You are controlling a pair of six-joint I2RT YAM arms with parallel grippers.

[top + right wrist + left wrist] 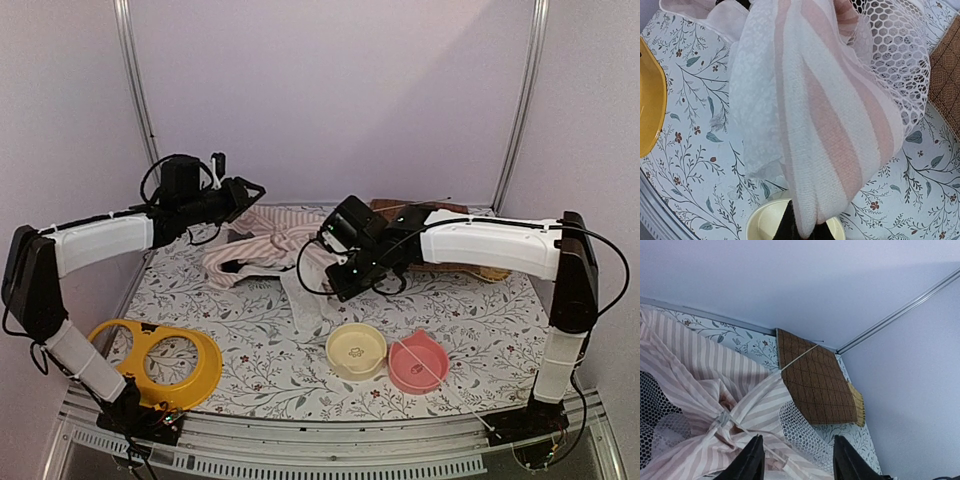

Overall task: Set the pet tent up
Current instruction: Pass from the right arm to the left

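Note:
The pet tent (268, 240), pink-and-white striped fabric with white mesh panels, lies crumpled at the back middle of the table. My right gripper (331, 262) is shut on a fold of it and holds that fold lifted; in the right wrist view the striped fabric (830, 125) hangs bunched from the shut gripper (805, 231). My left gripper (250, 192) hovers at the tent's back left. In the left wrist view this gripper (797, 465) is open, with striped fabric (700, 385) and mesh below it. A thin clear pole (800, 357) runs across the brown mat.
A brown quilted mat (817, 385) lies at the back right corner, partly behind my right arm (400, 208). A yellow double-bowl holder (160, 360) sits front left. A cream bowl (356, 350) and a pink bowl (417, 362) sit front centre. Walls close the back and sides.

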